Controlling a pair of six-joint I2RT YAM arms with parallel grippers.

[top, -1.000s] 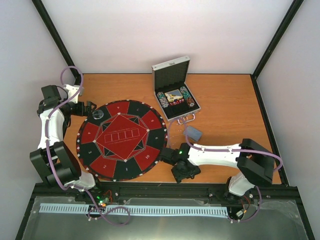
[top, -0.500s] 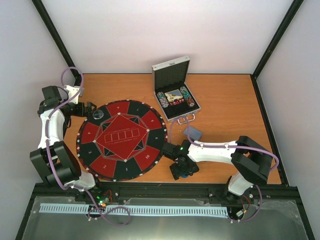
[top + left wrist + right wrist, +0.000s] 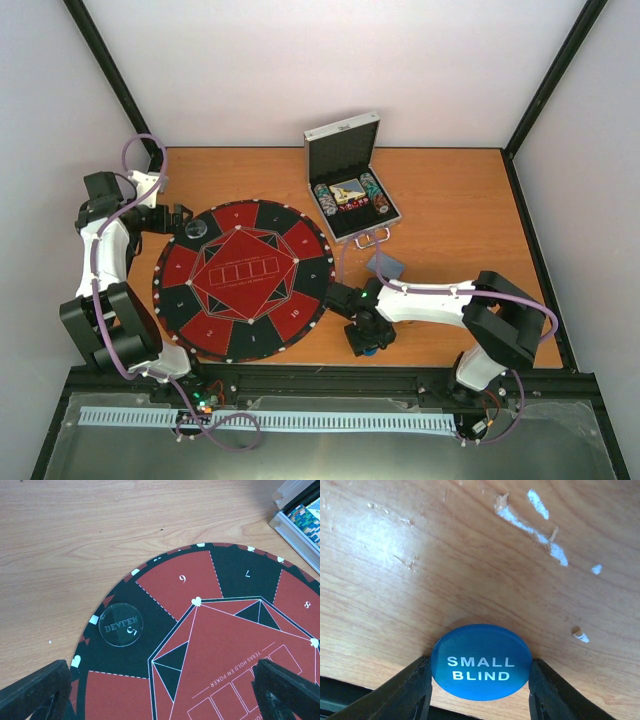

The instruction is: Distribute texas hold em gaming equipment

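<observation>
Grip tightened, right pincer (image 3: 480,672) now clamping blue disc (image 3: 480,660), left pincer (image 3: 160,690) unchanged, spread wide.

Counted: one round mat (image 3: 243,280), one silver case (image 3: 350,175), one clear dealer disc (image 3: 120,625), one blue small-blind disc (image 3: 480,662), one grey-blue card pile (image 3: 387,266). Chips (image 3: 322,193) in case: too small to count.

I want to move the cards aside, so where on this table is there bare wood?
Bare wood lies right of the case, out to the table's right edge, and behind the mat, left of the case. It is crowded between mat, case and right arm: the cards lie there and the right end effector grips the blue disc.
</observation>
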